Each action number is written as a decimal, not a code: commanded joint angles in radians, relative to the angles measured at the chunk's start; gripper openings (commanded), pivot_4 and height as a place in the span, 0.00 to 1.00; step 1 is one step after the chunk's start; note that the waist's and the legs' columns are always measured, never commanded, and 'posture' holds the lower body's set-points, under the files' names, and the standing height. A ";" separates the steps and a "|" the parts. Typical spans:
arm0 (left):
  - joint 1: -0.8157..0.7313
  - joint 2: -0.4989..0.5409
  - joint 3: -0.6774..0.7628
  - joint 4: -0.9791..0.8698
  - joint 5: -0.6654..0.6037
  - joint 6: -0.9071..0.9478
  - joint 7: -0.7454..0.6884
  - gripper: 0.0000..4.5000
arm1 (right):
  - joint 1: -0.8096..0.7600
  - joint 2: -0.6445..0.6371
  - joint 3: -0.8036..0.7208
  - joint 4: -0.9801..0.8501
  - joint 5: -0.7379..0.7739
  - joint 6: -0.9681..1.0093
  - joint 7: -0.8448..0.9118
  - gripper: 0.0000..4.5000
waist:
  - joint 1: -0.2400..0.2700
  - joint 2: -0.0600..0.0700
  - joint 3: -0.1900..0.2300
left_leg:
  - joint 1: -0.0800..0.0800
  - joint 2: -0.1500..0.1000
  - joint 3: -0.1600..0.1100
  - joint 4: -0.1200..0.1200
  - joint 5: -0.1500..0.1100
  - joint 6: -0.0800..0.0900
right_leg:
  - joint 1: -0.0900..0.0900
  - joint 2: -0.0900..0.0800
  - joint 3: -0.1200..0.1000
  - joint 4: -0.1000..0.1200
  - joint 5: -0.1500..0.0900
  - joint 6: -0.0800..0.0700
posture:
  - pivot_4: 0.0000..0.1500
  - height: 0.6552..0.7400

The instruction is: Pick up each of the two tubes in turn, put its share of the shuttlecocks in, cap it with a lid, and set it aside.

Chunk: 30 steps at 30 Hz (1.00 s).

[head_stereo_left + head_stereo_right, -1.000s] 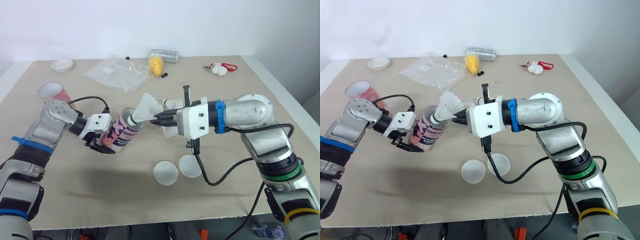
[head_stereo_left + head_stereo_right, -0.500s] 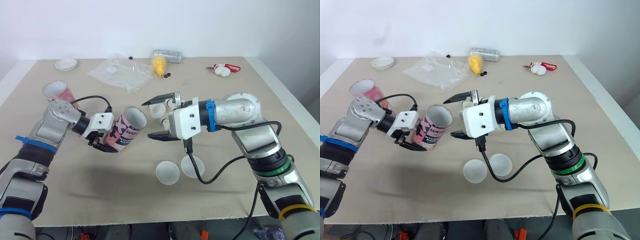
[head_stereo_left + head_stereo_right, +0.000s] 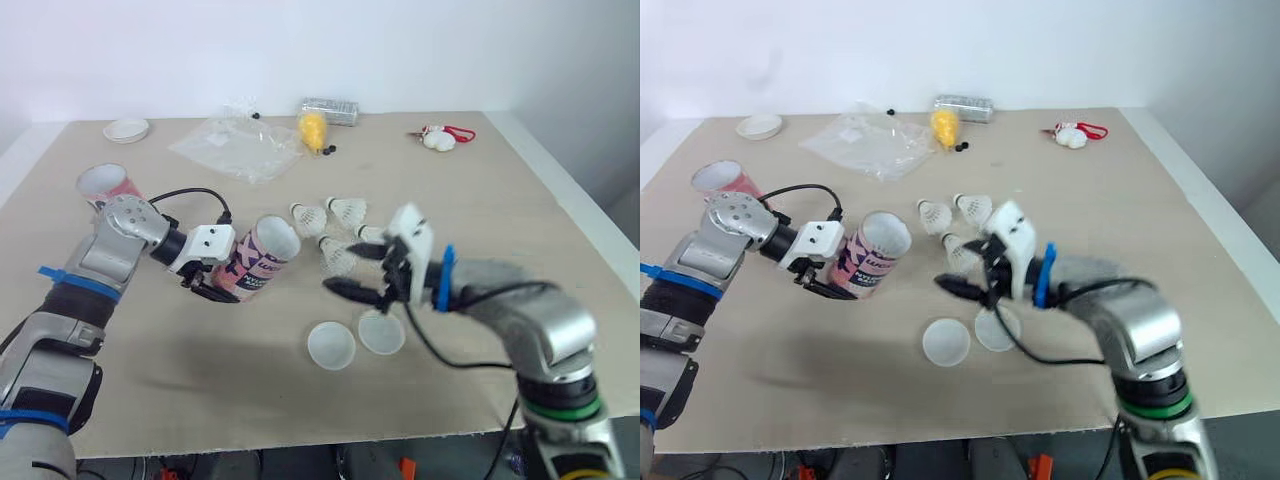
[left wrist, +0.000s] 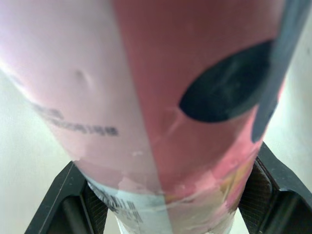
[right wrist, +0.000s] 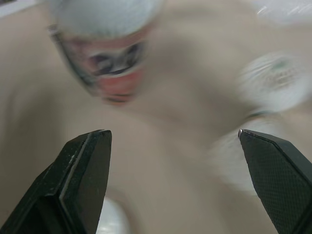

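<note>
My left gripper is shut on a pink printed tube, held tilted just above the table with its open mouth towards my right arm. The left wrist view has the tube between both black fingers. A second pink tube stands at the far left. Four shuttlecocks lie mid-table. My right gripper is open and holds nothing, low beside the nearest shuttlecock. Two translucent lids lie in front of it.
At the back lie a crumpled clear plastic bag, a yellow object, a silvery packet, a white dish and a red-and-white item. The table's right edge runs close to my right arm.
My right gripper opened and released the shuttlecock at the tube's mouth, then drew back and dropped low beside the loose shuttlecocks. The left gripper kept its hold on the tube.
</note>
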 commanded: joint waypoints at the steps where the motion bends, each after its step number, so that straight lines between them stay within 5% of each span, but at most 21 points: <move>1: -0.020 0.006 0.009 -0.030 -0.009 0.015 -0.013 0.67 | 0.028 0.027 0.016 -0.033 -0.042 -0.014 -0.095 0.99 | 0.000 0.000 0.000 | 0.000 0.000 0.000 0.000 0.000 0.000 | 0.000 0.000 0.000 0.000 0.000 0.000 | 1.00 1.00; 19: -0.017 0.009 0.029 -0.011 -0.008 0.021 0.003 0.67 | -0.077 0.189 0.085 0.195 -0.184 -0.119 -0.262 0.99 | 0.001 0.000 0.000 | -0.001 0.000 0.000 -0.001 0.000 0.000 | 0.000 0.001 0.001 -0.001 0.000 0.000 | 1.00 1.00; 22: -0.013 0.011 0.030 -0.011 -0.008 0.022 0.008 0.67 | -0.087 0.197 0.081 0.221 -0.190 -0.128 -0.263 0.81 | 0.001 0.000 0.000 | -0.001 0.000 0.000 -0.001 0.000 0.000 | 0.000 0.001 0.001 -0.001 0.000 0.000 | 1.00 1.00; 28: -0.006 0.013 0.032 -0.013 -0.007 0.020 0.014 0.67 | -0.094 0.203 0.074 0.248 -0.193 -0.139 -0.259 0.14 | 0.001 0.000 0.000 | -0.001 0.000 0.000 -0.001 0.000 0.000 | 0.000 0.001 0.001 -0.001 0.000 0.000 | 1.00 1.00; 30: -0.006 0.012 0.032 -0.014 -0.007 0.021 0.016 0.67 | -0.093 0.203 0.074 0.251 -0.192 -0.141 -0.257 0.01 | 0.001 0.000 0.000 | -0.001 0.000 0.000 -0.001 0.000 0.000 | 0.000 0.001 0.001 -0.001 0.000 0.000 | 1.00 1.00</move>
